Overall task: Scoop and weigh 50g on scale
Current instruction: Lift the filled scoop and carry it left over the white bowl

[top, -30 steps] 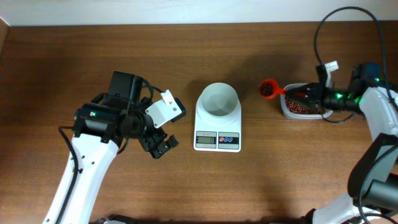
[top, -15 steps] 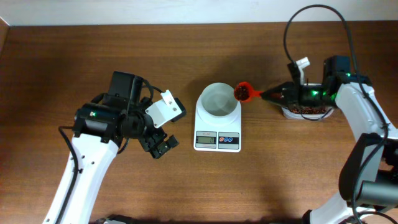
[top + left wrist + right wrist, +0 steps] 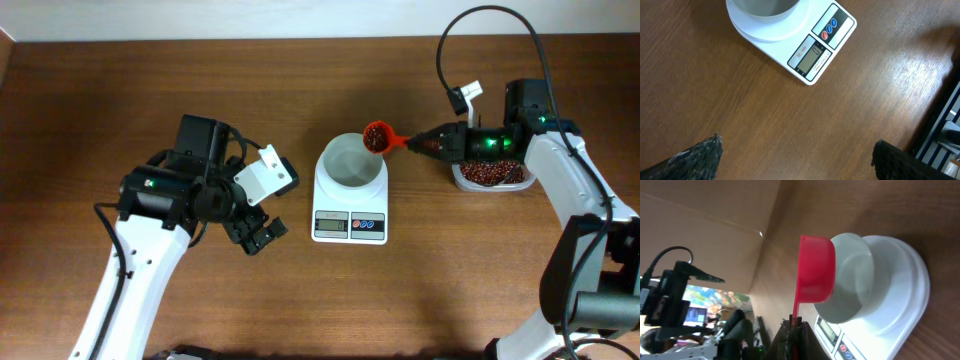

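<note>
The white scale [image 3: 350, 212] stands mid-table with a white round bowl [image 3: 350, 162] on top. My right gripper [image 3: 414, 143] is shut on the handle of a red scoop [image 3: 377, 136]. The scoop holds dark red-brown beans and hangs over the bowl's right rim. In the right wrist view the scoop [image 3: 816, 270] sits level beside the bowl [image 3: 856, 275], its thin handle pinched at my right gripper [image 3: 794, 325]. More beans [image 3: 488, 174] lie in the clear tub. My left gripper [image 3: 272, 206] stands open left of the scale [image 3: 790, 40], and the left wrist view shows my left gripper [image 3: 797, 152] with nothing between its fingers.
The clear rectangular tub [image 3: 458, 178] sits at the right, under my right arm. A black cable [image 3: 480, 20] loops above that arm. The scale's display [image 3: 810, 54] shows in the left wrist view. The table's back edge runs along the top.
My right arm has carried the scoop of beans leftward, from beside the tub to over the bowl's right rim. The left arm has not moved.
</note>
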Controlling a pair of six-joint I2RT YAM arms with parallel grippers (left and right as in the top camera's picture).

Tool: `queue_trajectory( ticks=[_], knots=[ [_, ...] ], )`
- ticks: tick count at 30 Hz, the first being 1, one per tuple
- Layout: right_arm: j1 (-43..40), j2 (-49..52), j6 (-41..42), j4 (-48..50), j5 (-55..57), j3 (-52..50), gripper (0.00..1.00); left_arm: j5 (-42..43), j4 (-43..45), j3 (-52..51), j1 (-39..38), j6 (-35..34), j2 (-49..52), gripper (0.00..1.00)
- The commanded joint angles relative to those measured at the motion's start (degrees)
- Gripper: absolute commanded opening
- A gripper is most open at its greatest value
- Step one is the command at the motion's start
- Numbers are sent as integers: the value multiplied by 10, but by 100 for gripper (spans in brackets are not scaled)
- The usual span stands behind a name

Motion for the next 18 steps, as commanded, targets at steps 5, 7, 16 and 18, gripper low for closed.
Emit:
queue_trajectory(
  ticks=[5,7,16,18],
  knots=[
    [4,4,-9,25,11,-2,4,9,1,-2,2,5,-10,99],
    [4,4,-9,29,11,-2,4,8,1,-2,2,5,-10,99],
    [30,4,-124,32,11,-2,4,8,1,-2,2,5,-10,99],
    [38,4,-150,33,11,-2,4,8,1,-2,2,5,-10,99]
  ],
)
